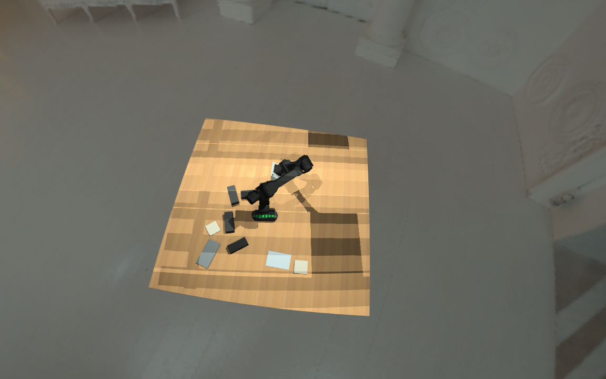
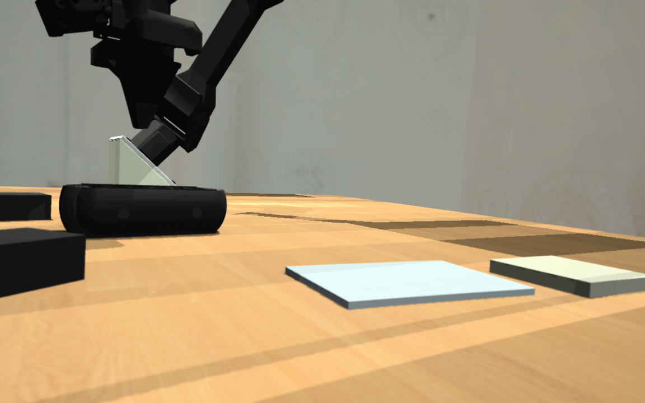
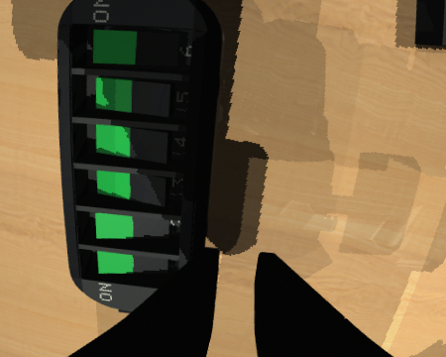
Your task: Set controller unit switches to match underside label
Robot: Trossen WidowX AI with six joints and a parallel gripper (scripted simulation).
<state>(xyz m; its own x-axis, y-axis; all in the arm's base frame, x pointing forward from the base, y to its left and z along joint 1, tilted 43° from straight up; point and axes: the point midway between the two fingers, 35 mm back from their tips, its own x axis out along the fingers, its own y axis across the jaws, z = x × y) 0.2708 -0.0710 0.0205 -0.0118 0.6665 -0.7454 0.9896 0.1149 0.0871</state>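
The dark grey controller unit [image 1: 264, 218] [image 2: 141, 209] [image 3: 134, 149] sits flat on its base on the wooden bench [image 1: 333, 282]. In the wrist view its six rocker switches run in a column, number 6 at the top, with the green ends on the left by the ON marks. I cannot tell which ends are pressed down. My gripper [image 3: 237, 265] [image 2: 138, 124] [image 1: 263, 207] hangs a little above the unit's near end, beside the lowest switches. Its fingers are nearly together with only bare wood showing in the narrow gap, and they hold nothing.
Black blocks [image 2: 6, 205] [image 2: 14, 260] lie left of the unit, with more dark blocks [image 1: 233, 194] [image 1: 228, 221] [image 1: 237, 245] nearby. A pale blue plate [image 2: 405, 280] [image 1: 278, 259] and a cream block [image 2: 573, 274] [image 1: 300, 266] lie in front. A white wedge [image 2: 126, 165] stands behind the unit.
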